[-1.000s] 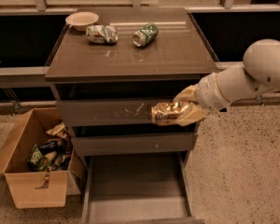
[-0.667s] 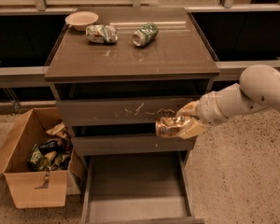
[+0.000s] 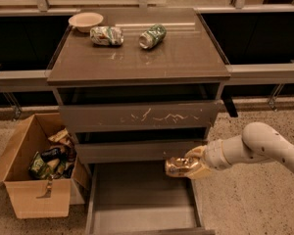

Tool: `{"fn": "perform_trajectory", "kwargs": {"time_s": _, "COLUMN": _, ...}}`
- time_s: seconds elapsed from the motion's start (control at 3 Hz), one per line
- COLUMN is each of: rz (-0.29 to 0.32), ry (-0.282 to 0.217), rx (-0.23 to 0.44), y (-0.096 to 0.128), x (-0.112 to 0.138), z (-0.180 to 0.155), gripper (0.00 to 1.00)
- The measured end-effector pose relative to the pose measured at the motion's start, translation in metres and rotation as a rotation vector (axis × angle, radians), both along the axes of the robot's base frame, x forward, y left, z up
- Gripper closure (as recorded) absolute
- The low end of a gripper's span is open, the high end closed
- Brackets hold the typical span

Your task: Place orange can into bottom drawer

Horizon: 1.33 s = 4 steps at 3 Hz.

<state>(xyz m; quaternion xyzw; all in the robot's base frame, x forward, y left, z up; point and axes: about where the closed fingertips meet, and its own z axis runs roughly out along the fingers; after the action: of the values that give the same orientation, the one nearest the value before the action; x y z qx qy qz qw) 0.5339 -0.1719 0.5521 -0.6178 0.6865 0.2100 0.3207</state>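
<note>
The end effector [image 3: 192,167] is clenched around the orange can [image 3: 174,166], carrying it on its side, low at the right of the cabinet. We're in the transport step, closing on the placement. The can hangs in the air in front of the lower edge of the plain drawer front [image 3: 137,151], above the right rear part of the open bottom drawer [image 3: 137,204], and I'd say it isn't touching the floor yet.

What comes next, by my reckoning: a bit more descent and a slight shift leftward, toward the middle of the tray, so the can clears the right wall. Then the grip lets go once the can is resting or nearly resting on that flat floor. A can on its side may roll, so a gentle, low release looks wise.

Compared with a second ago, the can has dropped well down. Then it sat level with the scratched drawer front [image 3: 147,116], and the arm [image 3: 257,146] reached in higher. Now the whole arm has swung lower and the can has passed both closed fronts.

Up on the top surface [image 3: 137,60] nothing has stirred — the bowl [image 3: 85,19], the green-and-white patterned can [image 3: 107,35] and the dark green can [image 3: 153,35] sit where they were, and the cardboard box [image 3: 24,195] on the floor is unchanged.
</note>
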Motion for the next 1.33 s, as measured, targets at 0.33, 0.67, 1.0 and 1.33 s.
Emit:
{"fn": "perform_trajectory", "kwargs": {"time_s": 0.33, "rz": 0.000, "ry": 0.000, "rx": 0.000, "y": 0.000, "x": 0.000, "z": 0.000, "gripper": 1.00}}
{"fn": "perform_trajectory", "kwargs": {"time_s": 0.67, "rz": 0.076, "ry": 0.105, "rx": -0.017, "y": 0.037, "x": -0.014, "z": -0.075, "gripper": 1.00}}
{"fn": "perform_trajectory", "kwargs": {"time_s": 1.0, "rz": 0.138, "ry": 0.175, "rx": -0.011, "y": 0.077, "x": -0.034, "z": -0.145, "gripper": 1.00}}
{"fn": "perform_trajectory", "kwargs": {"time_s": 1.33, "rz": 0.143, "ry": 0.235, "rx": 0.012, "y": 0.108, "x": -0.051, "z": -0.211, "gripper": 1.00}}
